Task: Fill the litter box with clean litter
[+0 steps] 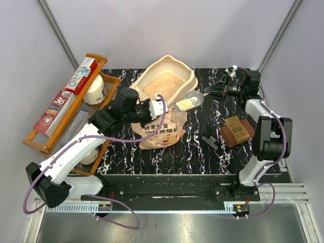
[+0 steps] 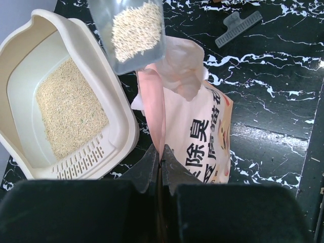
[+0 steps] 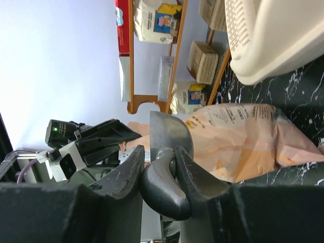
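Observation:
The cream litter box (image 1: 188, 76) stands at the back of the table with a layer of clean litter (image 1: 163, 85) inside. In the left wrist view the litter box (image 2: 122, 126) and its litter (image 2: 71, 109) lie to the left. A grey scoop (image 1: 190, 101) loaded with granules hangs beside the box's right rim, over the pink bag (image 1: 161, 132). My right gripper (image 1: 218, 90) is shut on the scoop's dark handle (image 3: 162, 185). My left gripper (image 2: 161, 152) is shut on the upper edge of the pink bag (image 2: 202, 131), and the scoop (image 2: 134, 35) hovers above the bag's mouth.
An orange wooden rack (image 1: 53, 142) with boxes and jars stands along the left side. A brown block (image 1: 237, 130) and a grey clip (image 1: 209, 140) lie on the black marbled table to the right of the bag.

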You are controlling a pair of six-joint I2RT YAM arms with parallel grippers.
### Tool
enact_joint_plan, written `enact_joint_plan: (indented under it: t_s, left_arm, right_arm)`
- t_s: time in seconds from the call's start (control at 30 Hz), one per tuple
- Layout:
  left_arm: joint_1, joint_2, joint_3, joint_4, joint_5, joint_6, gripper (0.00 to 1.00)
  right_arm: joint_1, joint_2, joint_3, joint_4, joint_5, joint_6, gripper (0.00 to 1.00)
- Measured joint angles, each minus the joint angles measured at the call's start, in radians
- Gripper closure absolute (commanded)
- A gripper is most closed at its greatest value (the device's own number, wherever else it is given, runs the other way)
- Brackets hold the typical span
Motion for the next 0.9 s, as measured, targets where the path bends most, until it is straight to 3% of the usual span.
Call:
enact_joint_plan:
  t_s: [0.3, 0.6, 0.9]
  left_arm:
    - [0.000, -0.014, -0.027, 0.007, 0.008, 0.015, 1.00]
    - [0.000, -0.039, -0.050, 0.005, 0.020, 0.016, 1.00]
    - [0.000, -0.063, -0.067, 0.003, 0.032, 0.023, 1.00]
  right_arm:
    - [0.011, 0.016, 0.321, -0.237, 0.193, -0.116, 1.00]
    - [0.124, 0.135, 0.708, -0.543, 0.564, -0.345, 1.00]
    - [0.228, 0.275, 0.905, -0.746, 0.904, -0.538, 1.00]
